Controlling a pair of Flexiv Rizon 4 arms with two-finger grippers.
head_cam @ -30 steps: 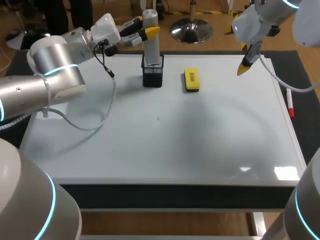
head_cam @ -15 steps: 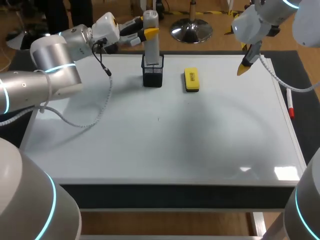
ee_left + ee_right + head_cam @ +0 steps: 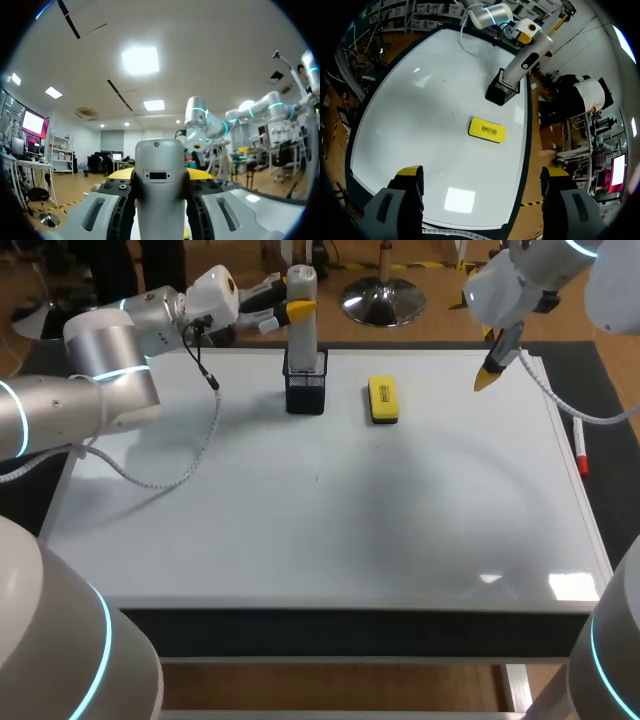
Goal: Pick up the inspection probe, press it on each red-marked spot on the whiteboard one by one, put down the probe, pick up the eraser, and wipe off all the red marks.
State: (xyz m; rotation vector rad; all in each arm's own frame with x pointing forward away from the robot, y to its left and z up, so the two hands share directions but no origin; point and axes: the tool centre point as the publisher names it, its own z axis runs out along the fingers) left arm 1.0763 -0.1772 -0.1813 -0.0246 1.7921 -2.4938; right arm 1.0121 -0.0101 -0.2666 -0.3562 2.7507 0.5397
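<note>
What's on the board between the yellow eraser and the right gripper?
Nothing: only bare whiteboard lies between the eraser and the open right gripper, shown in the head view.

The probe (image 3: 302, 315) stands in the black mesh holder (image 3: 305, 390) by the whiteboard's (image 3: 400, 540) far edge, its lower end lost inside the mesh. Up close in the left wrist view, it blocks all but slivers of the left gripper's (image 3: 160, 175) yellow tips, and the picture's edge cuts off its lower length. One tiny dark speck (image 3: 317, 478) sits mid-board, too small to read its colour.
</note>
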